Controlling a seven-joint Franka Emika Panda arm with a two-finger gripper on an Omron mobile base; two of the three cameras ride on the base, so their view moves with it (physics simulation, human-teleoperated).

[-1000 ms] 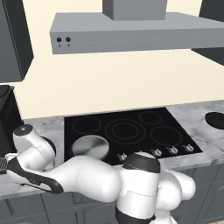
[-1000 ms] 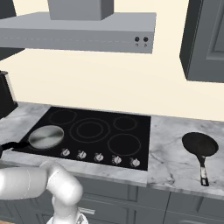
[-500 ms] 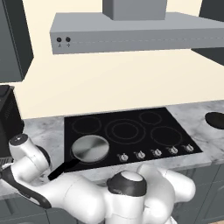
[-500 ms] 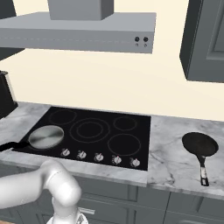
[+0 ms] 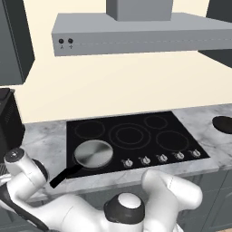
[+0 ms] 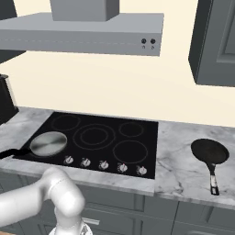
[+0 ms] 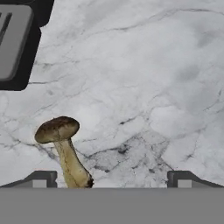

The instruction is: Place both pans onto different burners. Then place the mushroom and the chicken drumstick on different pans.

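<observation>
Mushroom (image 7: 64, 148): lies on its side on the marble surface (image 7: 144, 78), stem towards the gripper, just inside the left fingertip of the gripper (image 7: 111, 179), whose jaws are fully spread and hold nothing. A good grasp probably calls for shifting the gripper left to centre the stem before closing. Silver pan (image 5: 93, 153) sits on the front-left burner; dark pan (image 6: 209, 152) lies on the surface, right of the cooktop (image 6: 105, 137).

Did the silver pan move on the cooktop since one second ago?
No. The silver pan stays on the front-left burner of the cooktop, left of the knobs.
</observation>
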